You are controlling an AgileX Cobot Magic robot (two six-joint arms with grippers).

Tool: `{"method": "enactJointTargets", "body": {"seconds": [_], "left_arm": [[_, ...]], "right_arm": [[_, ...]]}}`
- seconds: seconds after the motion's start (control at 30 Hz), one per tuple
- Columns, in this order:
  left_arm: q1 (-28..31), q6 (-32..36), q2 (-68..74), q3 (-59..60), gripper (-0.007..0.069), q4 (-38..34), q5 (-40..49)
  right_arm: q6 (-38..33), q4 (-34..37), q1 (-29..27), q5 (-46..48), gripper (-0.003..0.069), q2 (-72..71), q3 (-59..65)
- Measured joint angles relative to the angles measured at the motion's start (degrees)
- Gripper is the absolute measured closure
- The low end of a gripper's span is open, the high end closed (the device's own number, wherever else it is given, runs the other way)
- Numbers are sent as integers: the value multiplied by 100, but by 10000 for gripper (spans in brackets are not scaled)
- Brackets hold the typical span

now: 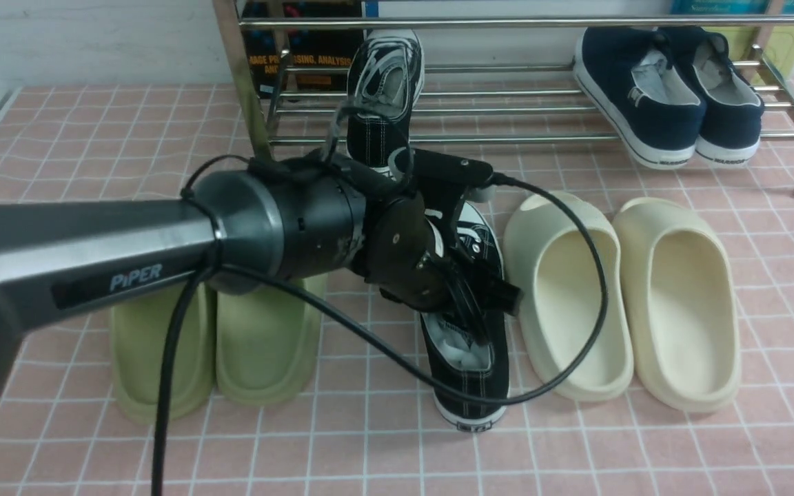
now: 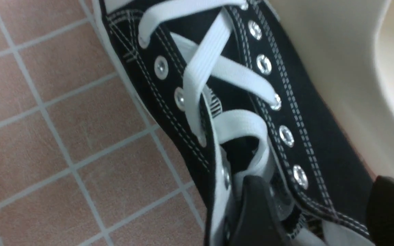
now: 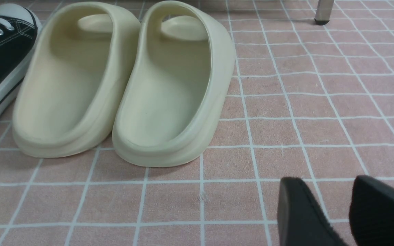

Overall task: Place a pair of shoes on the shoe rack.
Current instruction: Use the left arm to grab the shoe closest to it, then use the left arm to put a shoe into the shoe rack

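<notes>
**A:** Which step is in hand?

**B:** The second half, by the look of it. One black sneaker point(image 1: 383, 76) sits on the lower bars of the shoe rack point(image 1: 542, 138), heel toward the robot, well apart from the navy slip-ons point(image 1: 645, 103) at the far end. The other sneaker point(image 1: 469, 386) lies on the tiled floor between the green slides point(image 1: 266, 331) and the cream slides point(image 1: 562, 296), just beside the nearer cream one.

**A:** And the left gripper point(image 1: 483, 303)?

**B:** It hangs right over the floor sneaker's opening. The left wrist view shows its fingers point(image 2: 260, 208) standing wide. One is inside the opening by the laces and the other is outside, on the cream slide's side. The canvas side wall runs between them, unclamped.

**A:** The right gripper point(image 3: 330, 194)?

**B:** It sits low over bare tiles near the cream slides, fingers apart with nothing between them. It looks idle.

**A:** So what does the next move call for?

**B:** Most likely closing on that side wall. Canvas is soft, so the grip needs to be firm or the sneaker may sag or twist. Then it must lift clear of the cream slide and carry to the rack, next to its mate. The sole has to land across the bars, not between them.
</notes>
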Motion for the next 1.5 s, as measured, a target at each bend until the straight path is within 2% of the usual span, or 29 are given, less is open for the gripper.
{"method": "enactJointTargets", "body": {"seconds": [0.2, 0.3, 0.5, 0.7, 0.77, 0.87, 0.93, 1.0, 1.03, 1.07, 1.3, 1.5], "left_arm": [[0, -145, -55, -222, 209, 0, 293], [-6, -138, -204, -420, 193, 3, 519], [-1, -223, -569, -623, 111, 340, 1229], [-1, -402, 58, -623, 118, 311, 1475], [-1, -408, 297, -618, 144, 283, 1372], [-1, -421, 610, -618, 246, 268, 1092], [-1, -435, 658, -618, 354, 264, 1030], [10, -466, 602, -618, 512, 299, 1023], [10, -466, 600, -618, 522, 316, 1024], [15, -486, 510, -612, 569, 379, 1064], [9, -421, -105, -721, 581, 437, 1216], [419, -421, 69, -1806, 581, 363, 1389]], "right_arm": [[0, 0, 0, 0, 419, 0, 0], [0, 0, 0, 0, 419, 0, 0], [0, 0, 0, 0, 419, 0, 0], [0, 0, 0, 0, 419, 0, 0], [0, 0, 0, 0, 419, 0, 0], [0, 0, 0, 0, 419, 0, 0], [0, 0, 0, 0, 419, 0, 0], [0, 0, 0, 0, 419, 0, 0], [0, 0, 0, 0, 419, 0, 0], [0, 0, 0, 0, 419, 0, 0], [0, 0, 0, 0, 419, 0, 0], [0, 0, 0, 0, 419, 0, 0]]}}
